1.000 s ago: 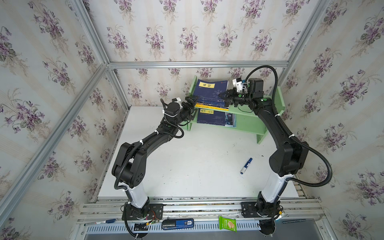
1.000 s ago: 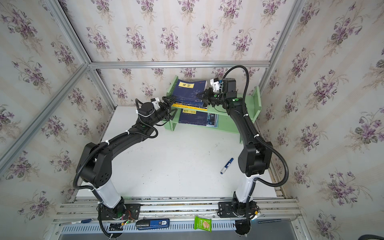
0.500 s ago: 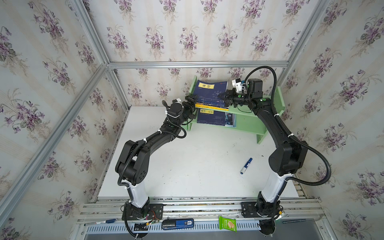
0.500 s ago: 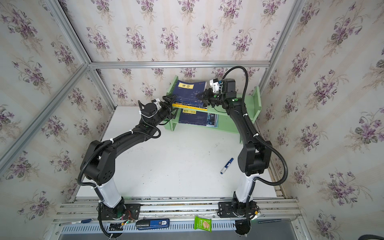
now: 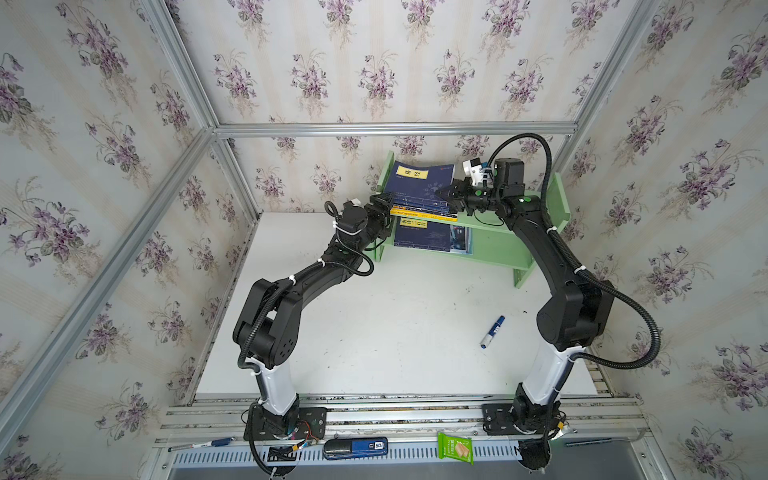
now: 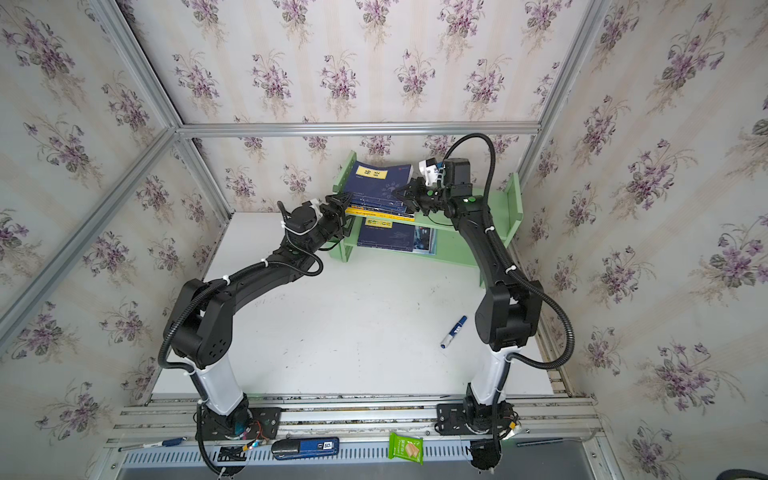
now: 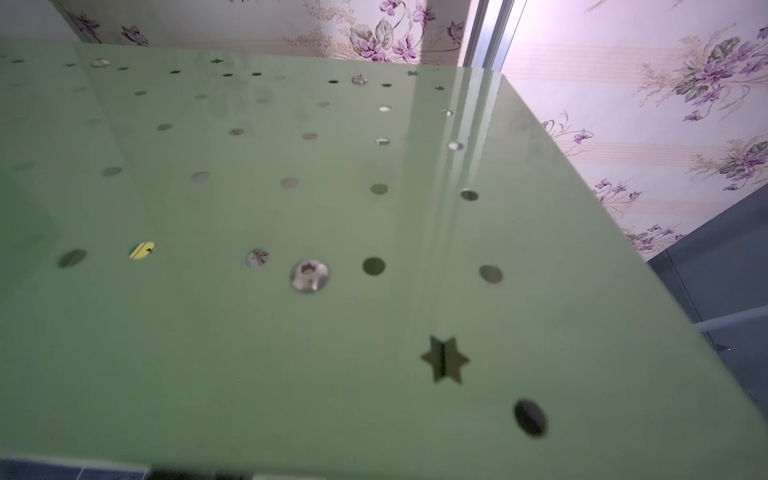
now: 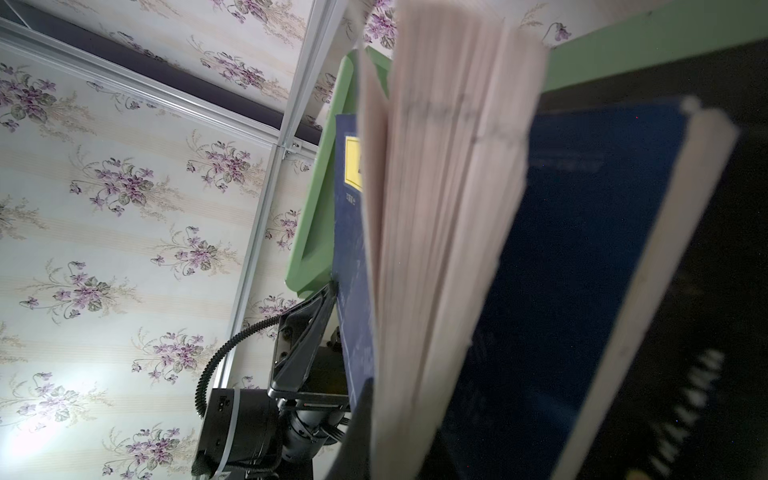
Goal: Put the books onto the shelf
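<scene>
The pale green shelf [image 5: 494, 245] [image 6: 457, 249] stands at the back of the table. On its upper tier lies a stack of books: a navy book [image 5: 419, 183] [image 6: 378, 180] with a yellow label on top, more navy ones and a yellow book [image 5: 424, 215] beneath. On the lower tier lie another navy book [image 5: 424, 235] and a white-and-blue magazine [image 5: 461, 241]. My right gripper [image 5: 444, 193] [image 6: 405, 192] is shut on the top navy book's [image 8: 561, 249] right edge, with fanned pages close to the camera. My left gripper [image 5: 384, 204] [image 6: 338, 205] stands open at the stack's left end. One left finger [image 8: 309, 320] touches that book's corner. The left wrist view shows mostly the shelf's perforated side panel [image 7: 291, 353].
A blue-and-white marker pen [image 5: 492, 331] [image 6: 454, 331] lies on the white table near the right arm. A green snack packet [image 5: 455, 448] and a blue device [image 5: 355, 448] rest on the front rail. Flowered walls close in the back and sides.
My left arm has crept a little closer to the shelf's left end. The right arm and the book stack look unmoved.
</scene>
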